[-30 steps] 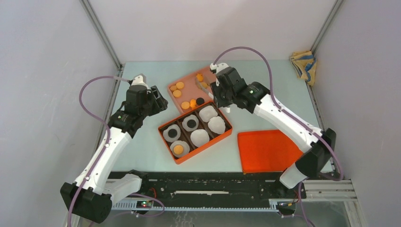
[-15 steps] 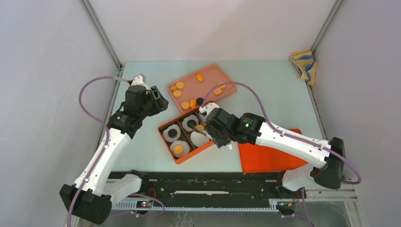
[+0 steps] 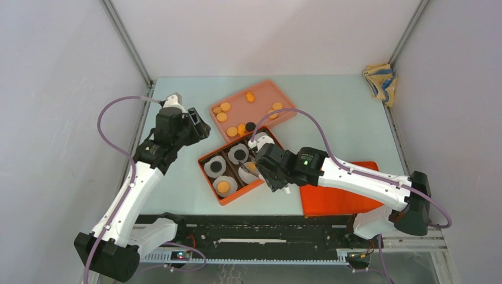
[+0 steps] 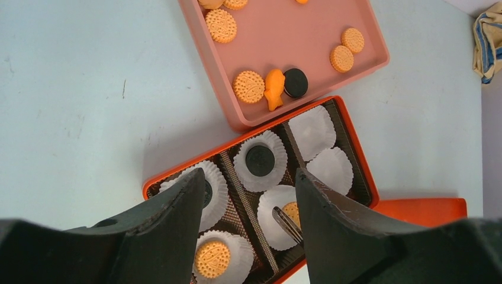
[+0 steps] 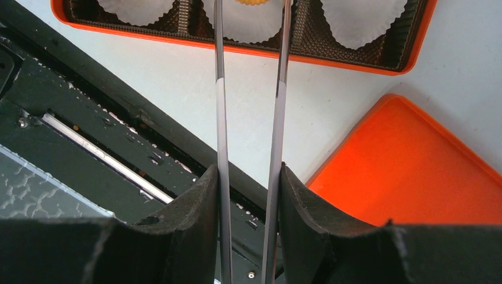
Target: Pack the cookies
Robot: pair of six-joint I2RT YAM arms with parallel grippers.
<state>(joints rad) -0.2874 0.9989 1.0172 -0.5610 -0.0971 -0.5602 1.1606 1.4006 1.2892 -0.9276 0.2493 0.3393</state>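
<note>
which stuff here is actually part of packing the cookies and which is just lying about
Part of the job: loose cookies, pink tray, orange box, paper cups, tweezers, orange lid.
Just lying about: folded cloth in the far right corner.

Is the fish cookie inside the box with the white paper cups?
No, the orange fish-shaped cookie lies on the pink tray, right next to a black cookie.
</note>
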